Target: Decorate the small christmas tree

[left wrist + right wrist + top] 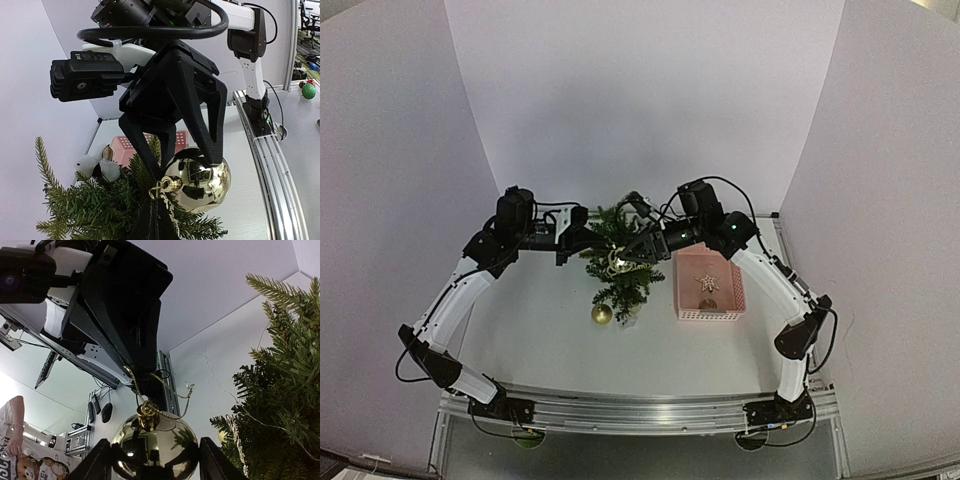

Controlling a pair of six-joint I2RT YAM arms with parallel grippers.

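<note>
One shiny gold bauble point(200, 182) was not yet hung. Your left gripper point(145, 384) was pinched shut on its thin gold cord, and the right gripper point(189, 166) straddled the ball, though I could not tell whether it gripped. The small dark green bristly christmas tree point(620, 288) sat mid-table between the arms, already wearing a white cotton tuft point(97, 165). A pale star ornament point(707, 284) waited in the pink plastic basket point(682, 302), so you likely had more to hang.

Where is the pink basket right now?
In the top view, the pink basket sits on the table, on its right side, just right of the small christmas tree, with a pale star ornament inside.
</note>
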